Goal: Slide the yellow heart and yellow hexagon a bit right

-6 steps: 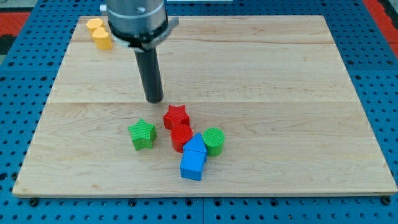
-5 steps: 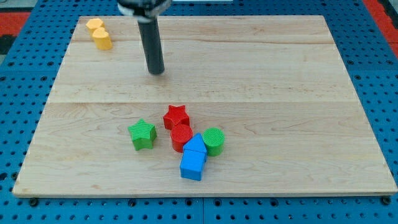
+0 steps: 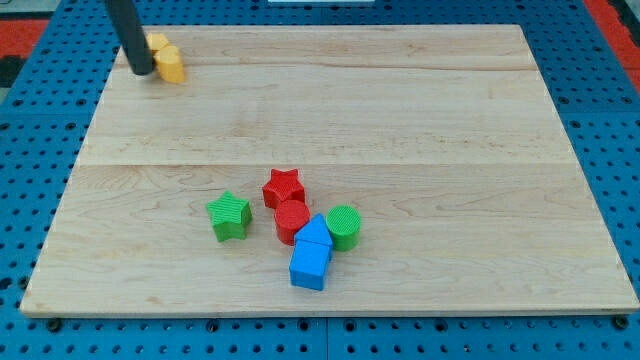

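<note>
A pale wooden desk (image 3: 420, 120) lies on a blue pegboard surface (image 3: 30, 180), with a strip of red showing at the view's top left corner.

The arm enters from the view's top left as a straight dark rod, leaning slightly so its upper part sits further to the view's left than its lower end. My tip (image 3: 143, 72) rests on the desk near the top left corner, just to the view's left of the two yellow blocks and seemingly touching them. There is no hand on this arm, only the rod, so nothing is being held.

The yellow hexagon (image 3: 157, 43) is partly hidden behind the rod, nearer the view's top. The yellow heart (image 3: 171, 63) sits just below and to its right, pressed against it.

Well apart from these, toward the view's bottom centre, lies a cluster: a red star (image 3: 283, 187), a red cylinder (image 3: 291, 219) touching it below, a green cylinder (image 3: 343, 226), and two blue blocks (image 3: 311, 256) stacked closely together. A green star (image 3: 229, 215) stands slightly apart to the cluster's left.
</note>
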`<state>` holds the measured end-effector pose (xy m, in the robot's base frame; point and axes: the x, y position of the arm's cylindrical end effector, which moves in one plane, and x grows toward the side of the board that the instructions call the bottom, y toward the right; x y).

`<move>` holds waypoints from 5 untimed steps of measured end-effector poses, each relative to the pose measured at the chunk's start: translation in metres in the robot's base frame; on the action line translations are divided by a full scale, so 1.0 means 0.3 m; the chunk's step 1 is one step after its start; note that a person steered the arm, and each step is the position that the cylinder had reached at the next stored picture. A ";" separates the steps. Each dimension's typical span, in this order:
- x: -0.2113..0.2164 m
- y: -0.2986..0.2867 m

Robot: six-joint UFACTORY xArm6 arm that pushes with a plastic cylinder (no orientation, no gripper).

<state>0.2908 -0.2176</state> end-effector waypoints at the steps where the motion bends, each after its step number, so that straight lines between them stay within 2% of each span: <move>1: -0.078 -0.146; 2: -0.104 -0.288; 3: -0.188 -0.154; 4: -0.141 -0.024; 5: 0.045 0.095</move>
